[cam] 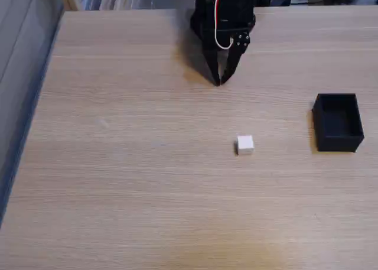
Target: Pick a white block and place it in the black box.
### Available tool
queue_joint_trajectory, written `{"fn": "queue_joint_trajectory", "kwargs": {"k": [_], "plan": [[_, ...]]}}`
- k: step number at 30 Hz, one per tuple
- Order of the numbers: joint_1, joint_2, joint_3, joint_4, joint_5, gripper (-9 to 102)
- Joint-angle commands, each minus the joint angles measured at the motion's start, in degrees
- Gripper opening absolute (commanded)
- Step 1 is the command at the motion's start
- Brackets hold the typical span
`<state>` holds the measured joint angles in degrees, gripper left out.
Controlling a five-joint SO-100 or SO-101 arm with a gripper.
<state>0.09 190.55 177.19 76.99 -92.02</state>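
A small white block point(245, 145) lies on the wooden table, right of centre in the fixed view. To its right, near the table's right side, stands the black box point(337, 122), open-topped and empty as far as I can see. My black gripper point(220, 81) hangs at the back of the table, pointing down, its two fingers meeting at the tips and nothing between them. It is well behind the block and slightly to its left, not touching it.
The wooden table point(118, 163) stretches wide to the left and front. Its left edge drops to a grey floor. Clutter lines the back edge behind the arm's base point(227, 10).
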Motion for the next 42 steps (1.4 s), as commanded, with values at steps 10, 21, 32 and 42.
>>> {"fn": "queue_joint_trajectory", "kwargs": {"k": [10, 21, 32, 42], "plan": [[0.09, 0.35, 0.88, 0.18, 0.44, 0], [0.09, 0.35, 0.88, 0.18, 0.62, 0], [0.26, 0.35, 0.88, 0.18, 0.18, 0], [-0.88, -5.36, -4.66, 0.09, 0.26, 0]]}}
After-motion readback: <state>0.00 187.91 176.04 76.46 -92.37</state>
